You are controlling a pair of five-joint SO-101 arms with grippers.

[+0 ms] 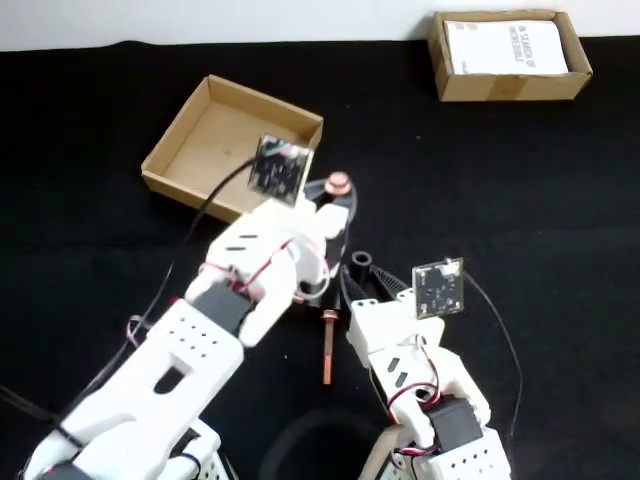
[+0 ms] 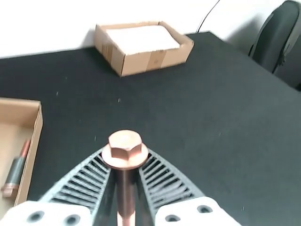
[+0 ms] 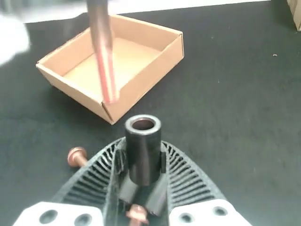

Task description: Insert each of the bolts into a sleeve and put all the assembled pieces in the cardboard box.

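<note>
Left fingers point(image 2: 89, 176) are closed on a bolt point(image 2: 123, 150). Right fingers point(image 3: 186, 172) clamp a sleeve point(image 3: 142, 146); the cardboard box point(image 1: 215, 140) lies at its 10 o'clock.

Bolt point(image 2: 122, 149): copper. Sleeve point(image 3: 142, 146): black. Near cardboard box point(image 1: 205, 140): plain tan. Table point(image 1: 520, 200): black. Arms point(image 1: 180, 350): white, with red and black wiring. Fingers point(image 2: 164, 176): black, ribbed. Far right second box point(image 1: 510, 88): tan, white sheet point(image 1: 505, 45) inside.

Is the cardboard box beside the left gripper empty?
No, a bolt in a dark sleeve lies inside the cardboard box, next to its wall.
</note>
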